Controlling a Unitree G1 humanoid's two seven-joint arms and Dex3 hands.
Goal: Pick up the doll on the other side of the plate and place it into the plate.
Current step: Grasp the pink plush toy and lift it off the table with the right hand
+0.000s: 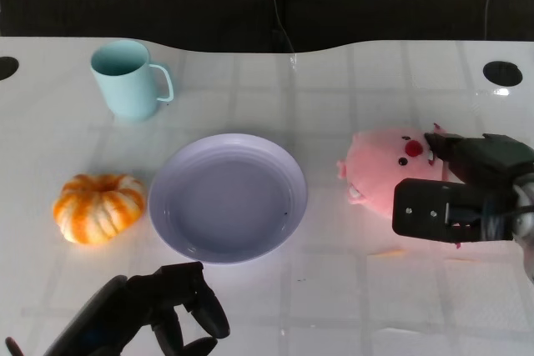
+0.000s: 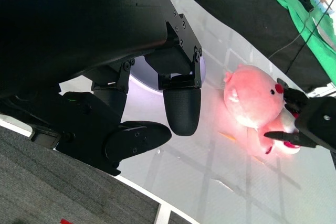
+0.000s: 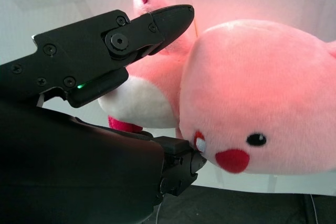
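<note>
Nearest the robot, the left hand [image 1: 163, 306] hangs low over the front of the white surface [image 1: 334, 289], its black fingers [image 2: 181, 106] curled loosely inward with nothing in them; its forearm is cut off by the picture's bottom edge. Just beyond it sits the lilac plate [image 1: 179, 231], with nothing in it. To the plate's left, close by but apart, lies an orange-and-white striped pumpkin [image 1: 98, 207]. On the plate's right, also on the surface and clear of the rim, lies the pink doll [image 1: 380, 174], a plush with a red snout and black eyes. The right hand [image 1: 455, 185] is around the doll's far side: in the right wrist view one finger [image 3: 157, 24] lies over its body and another part of the hand presses by its face, though the hand is still open and not yet gripping it. The hand hides much of the doll's body. Farther back, at the left, stands a light teal mug [image 1: 125, 79], handle to the right. No writing or label can be read on anything
</note>
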